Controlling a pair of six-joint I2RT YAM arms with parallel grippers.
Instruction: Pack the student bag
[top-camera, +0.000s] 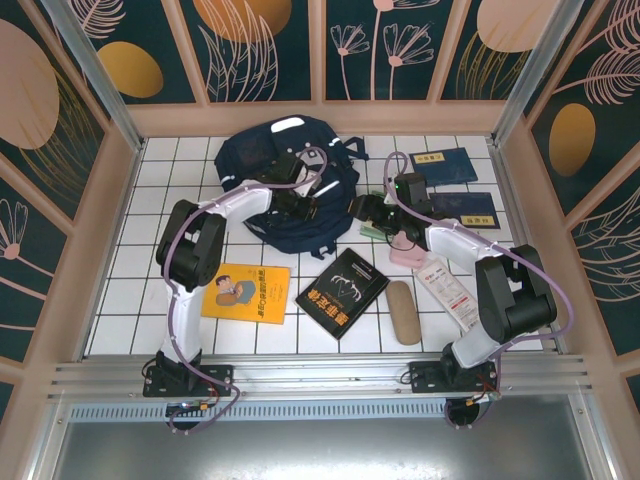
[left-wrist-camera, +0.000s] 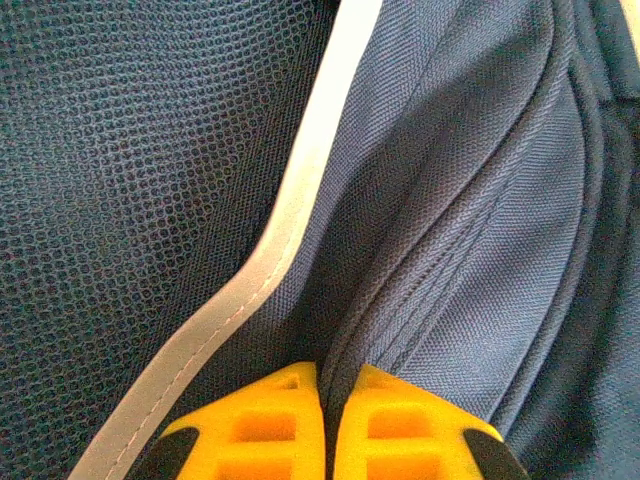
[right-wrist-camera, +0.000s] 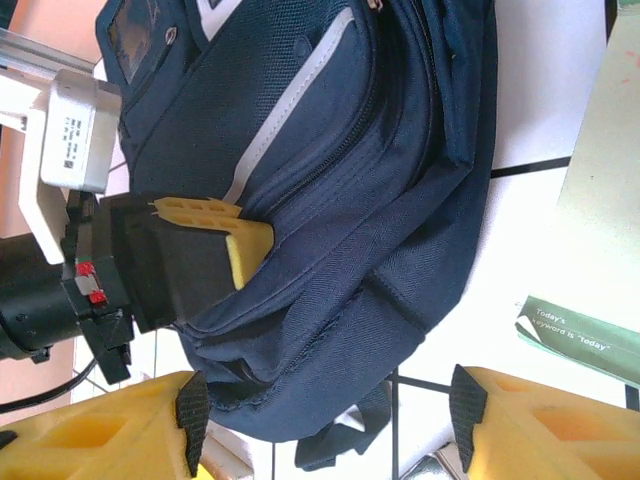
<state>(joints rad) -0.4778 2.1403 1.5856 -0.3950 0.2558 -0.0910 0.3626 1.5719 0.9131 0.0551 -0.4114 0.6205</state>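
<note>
one left gripper (left-wrist-camera: 325, 385) pinching student bag (left-wrist-camera: 470, 250) fabric

Left hand (left-wrist-camera: 325, 388) with fingers together, right hand (right-wrist-camera: 328, 410) with fingers wide apart, both arms forward.

The one line I can read is on the green booklet (right-wrist-camera: 585, 335) lying near the student bag (right-wrist-camera: 350, 200), in the right wrist view: white print, "Today's keyword is "Today"". From above, the yellow book (top-camera: 246, 292) and the black book (top-camera: 342, 292), on the near side of the bag, carry titles in Chinese characters too small for me to make out. The white camera housing on my left wrist bears a sticker with fine print I cannot read.
</note>
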